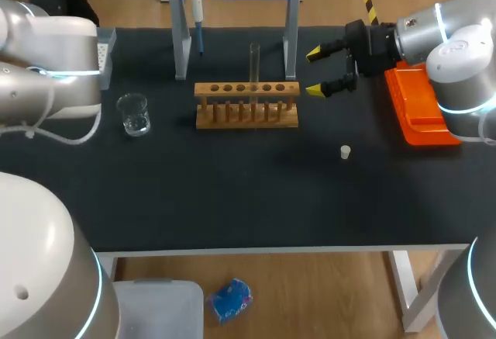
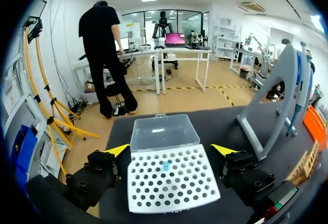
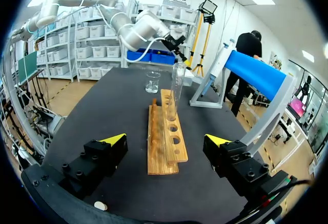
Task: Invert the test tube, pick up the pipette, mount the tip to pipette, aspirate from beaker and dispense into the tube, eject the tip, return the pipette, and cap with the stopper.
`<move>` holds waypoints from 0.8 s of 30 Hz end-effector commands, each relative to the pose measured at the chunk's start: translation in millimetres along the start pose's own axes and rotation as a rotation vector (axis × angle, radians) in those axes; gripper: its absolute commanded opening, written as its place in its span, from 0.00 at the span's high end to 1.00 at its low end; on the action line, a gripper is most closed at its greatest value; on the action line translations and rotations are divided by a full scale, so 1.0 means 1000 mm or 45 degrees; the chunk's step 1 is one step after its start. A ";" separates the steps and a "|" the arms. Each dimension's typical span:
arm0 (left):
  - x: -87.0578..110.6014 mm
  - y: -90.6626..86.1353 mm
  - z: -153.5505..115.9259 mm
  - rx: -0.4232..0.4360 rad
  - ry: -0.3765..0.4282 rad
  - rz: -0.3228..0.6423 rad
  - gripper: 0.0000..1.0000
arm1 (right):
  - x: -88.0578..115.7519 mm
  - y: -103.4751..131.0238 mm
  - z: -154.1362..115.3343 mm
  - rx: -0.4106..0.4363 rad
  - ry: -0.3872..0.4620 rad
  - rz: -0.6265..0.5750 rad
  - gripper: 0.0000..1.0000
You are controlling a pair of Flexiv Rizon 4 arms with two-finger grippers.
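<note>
The right gripper [image 1: 316, 72] is at the right end of the rack. Its jaws are wide open and hold nothing, with one yellow tip on each side of the rack's line. In the right wrist view the wooden rack [image 3: 165, 134] begins between the open fingers and runs straight away toward 12 o'clock. The test tube [image 3: 178, 86] stands in a hole past the nearest ones, a little toward 1 o'clock, and its long axis is vertical. In the head view the tube is at 9 o'clock from these jaws, near but apart.

I judge the right arm to be the nearer one for taking the tube. Its jaws would need to travel along the rack, above the wood, and close on the glass from two sides.

Farther off, the left gripper [image 2: 171, 150] also has its jaws open. It is over the tip box [image 2: 171, 180], well apart from the tube.
</note>
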State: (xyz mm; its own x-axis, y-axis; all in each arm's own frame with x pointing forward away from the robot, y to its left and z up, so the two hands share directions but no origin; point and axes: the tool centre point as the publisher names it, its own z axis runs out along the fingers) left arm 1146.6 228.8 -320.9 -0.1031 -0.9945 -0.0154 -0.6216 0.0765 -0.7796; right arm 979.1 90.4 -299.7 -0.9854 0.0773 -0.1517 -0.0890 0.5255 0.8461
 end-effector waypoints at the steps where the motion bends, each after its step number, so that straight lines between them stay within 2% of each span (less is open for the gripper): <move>1: 0.006 0.011 0.002 -0.005 -0.004 -0.017 0.00 | 0.000 0.000 -0.001 -0.001 0.000 -0.001 0.00; 5: 0.007 0.020 0.005 -0.027 -0.004 -0.044 0.00 | 0.000 0.000 -0.001 -0.001 0.000 -0.001 0.00; 13: 0.009 0.025 0.012 -0.040 -0.009 -0.102 0.00 | 0.000 0.000 -0.001 -0.001 0.000 -0.001 0.00; 17: 0.009 0.025 0.016 -0.042 -0.014 -0.129 0.21 | 0.000 0.000 -0.001 -0.001 0.000 -0.001 0.00; 20: 0.010 0.026 0.019 -0.046 -0.017 -0.132 0.24 | 0.000 0.000 -0.001 -0.001 0.000 -0.001 0.00; 22: 0.010 0.026 0.022 -0.047 -0.018 -0.137 0.37 | 0.000 0.000 -0.001 -0.001 0.000 -0.001 0.00; 23: 0.010 0.026 0.023 -0.047 -0.018 -0.138 0.50 | 0.000 0.000 -0.001 -0.001 0.000 -0.001 0.00; 24: 0.010 0.026 0.024 -0.050 -0.023 -0.134 0.51 | 0.000 0.000 -0.001 -0.001 0.000 -0.001 0.00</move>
State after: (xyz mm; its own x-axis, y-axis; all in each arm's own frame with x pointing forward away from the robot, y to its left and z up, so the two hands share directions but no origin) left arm 1142.0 221.1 -352.0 -0.0275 -0.9977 0.0619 -0.6561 -0.0287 -0.7541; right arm 979.1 90.3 -299.7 -0.9854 0.0774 -0.1517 -0.0890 0.5255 0.8462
